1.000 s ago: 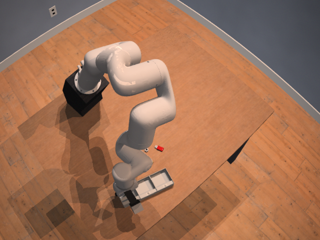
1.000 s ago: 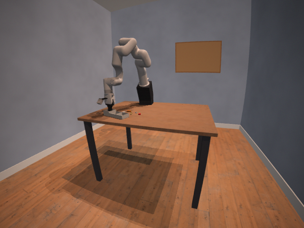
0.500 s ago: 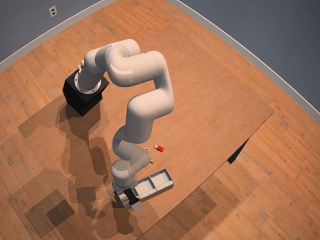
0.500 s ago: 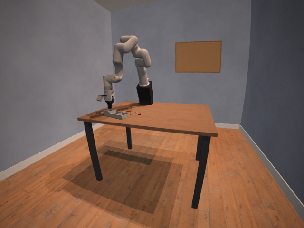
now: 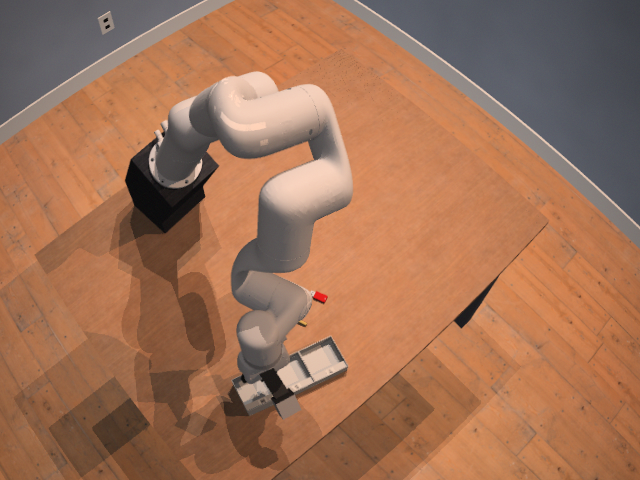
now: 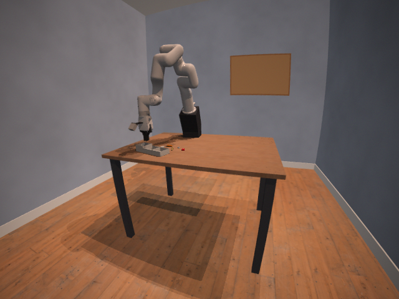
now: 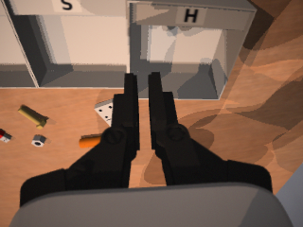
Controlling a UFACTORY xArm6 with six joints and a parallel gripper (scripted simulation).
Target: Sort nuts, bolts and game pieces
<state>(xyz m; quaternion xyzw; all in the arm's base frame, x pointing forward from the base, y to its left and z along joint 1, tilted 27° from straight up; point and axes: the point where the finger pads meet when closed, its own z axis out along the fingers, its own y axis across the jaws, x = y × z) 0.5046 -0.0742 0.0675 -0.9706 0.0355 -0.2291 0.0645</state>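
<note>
- Pointing down beside and over the near side of the H bin, with the end effector nearly closed, leaving a narrow gap between the fingers and gripping nothing.
- Standing near one edge of the surface, as a three-bin organizer, and leaving a wide stretch open toward the surface's far side.
- Rising around the H bin as walls on every side, opening upward, and sharing a divider with the S bin.
- Counting three bins in one row: H at one end, S in the middle, and one end bin with its letter hidden from the wrist view.
- Counting one brass bolt and one hex nut, both lying outside the bins, near each other but apart.
- Counting one white domino, lying outside near the organizer, partly hiding behind a finger.
- Counting one red USB stick, lying beyond the nut, and one orange object, lying near the domino, partly hidden.
- Showing shadowy patches inside the H bin, too unclear for telling contents.

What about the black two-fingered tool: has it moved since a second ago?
Yes, upward: in the exterior view, the tool has risen from the grey three-compartment tray's rim.
</note>
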